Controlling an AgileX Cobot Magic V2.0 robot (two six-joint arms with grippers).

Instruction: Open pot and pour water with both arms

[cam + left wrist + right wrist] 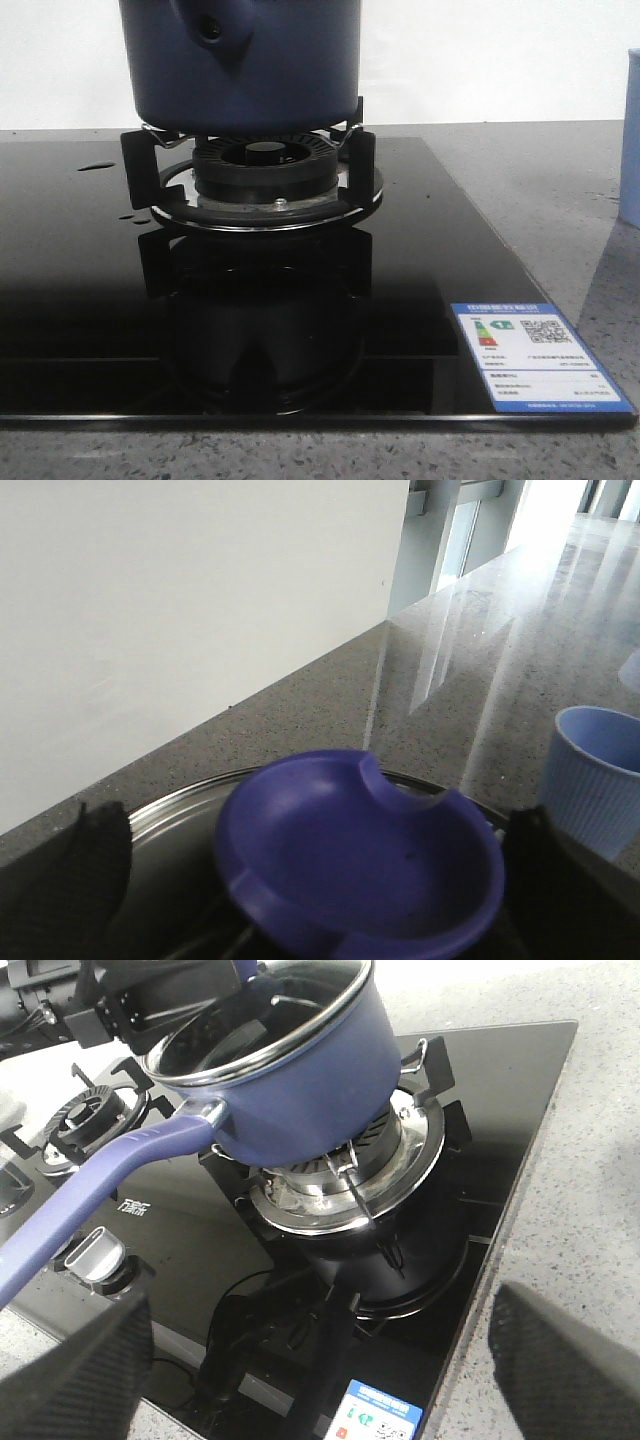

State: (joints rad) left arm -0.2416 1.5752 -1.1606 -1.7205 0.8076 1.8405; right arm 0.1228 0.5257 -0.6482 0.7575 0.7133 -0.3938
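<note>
Navy-blue pot (240,70) seated upright on the gas burner (265,175), top covered by a glass lid, long handle (90,1195) reaching out past the burner. Right hand (320,1360) above the bench (560,180), near the burner, spread wide, gripping nothing. Left hand (320,890) straddling a round blue knob (350,850) ringed by steel; cannot tell whether clamped on it. Pale blue ribbed cup (595,775) standing off to the burner's right.

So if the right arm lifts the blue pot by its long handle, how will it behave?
The pot looks like rigid enamelled metal, so it should not flex. Its long handle sits far off-centre, so it will probably tip downward, more if it holds water. The glossy handle may slip between the fingers.
</note>
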